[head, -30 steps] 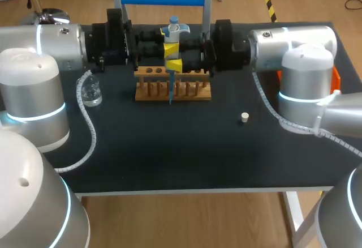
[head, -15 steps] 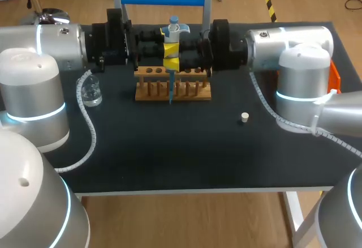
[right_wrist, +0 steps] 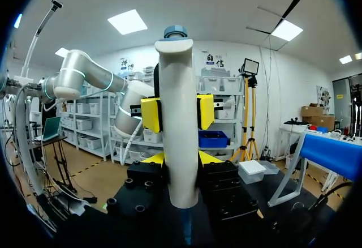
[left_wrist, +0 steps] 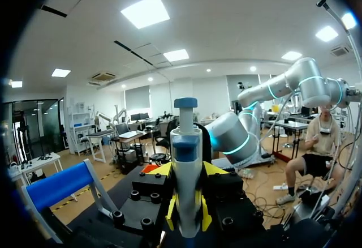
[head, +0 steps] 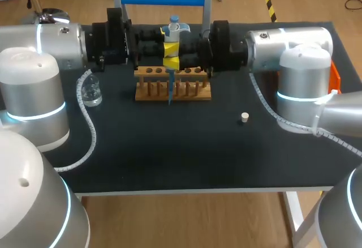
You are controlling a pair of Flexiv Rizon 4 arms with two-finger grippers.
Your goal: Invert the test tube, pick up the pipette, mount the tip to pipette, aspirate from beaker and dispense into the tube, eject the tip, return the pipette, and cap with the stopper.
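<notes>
Pinches the pipette (left_wrist: pixel 186 163) tight in the left gripper (left_wrist: pixel 186 215), upright. Has the right gripper (head: pixel 172 63) at the same pipette from the other side, lower down; squeezing it. Points the thin blue tip (head: pixel 169 92) down over the wooden rack (head: pixel 195 92); touching or not, cannot tell. Has the glass (head: pixel 91 94) and the white stopper (head: pixel 244 117) well apart on the table (head: pixel 169 157).

Left arm (head: pixel 59 41), right arm (head: pixel 288 38) horizontal, jaws clamped head-on.
</notes>
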